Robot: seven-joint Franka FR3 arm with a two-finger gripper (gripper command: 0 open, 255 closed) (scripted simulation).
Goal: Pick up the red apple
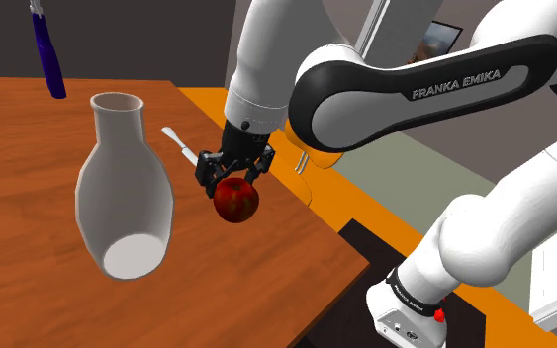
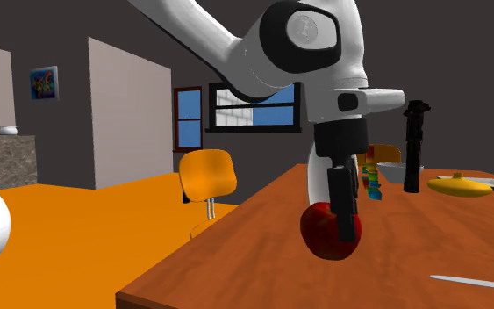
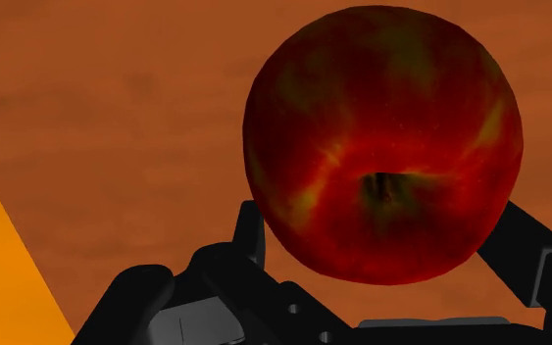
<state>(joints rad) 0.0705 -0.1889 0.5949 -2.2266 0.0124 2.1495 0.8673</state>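
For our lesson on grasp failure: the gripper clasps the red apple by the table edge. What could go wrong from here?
The gripper grips the round apple only at its upper part, so it may slip. It is near the table edge; if released, it could roll off. The white vase stands close by; a swing that way might topple it.

Glossy red apple (image 3: 381,147), smooth wood-grain table (image 1: 29,297), matt white vase (image 1: 123,188)
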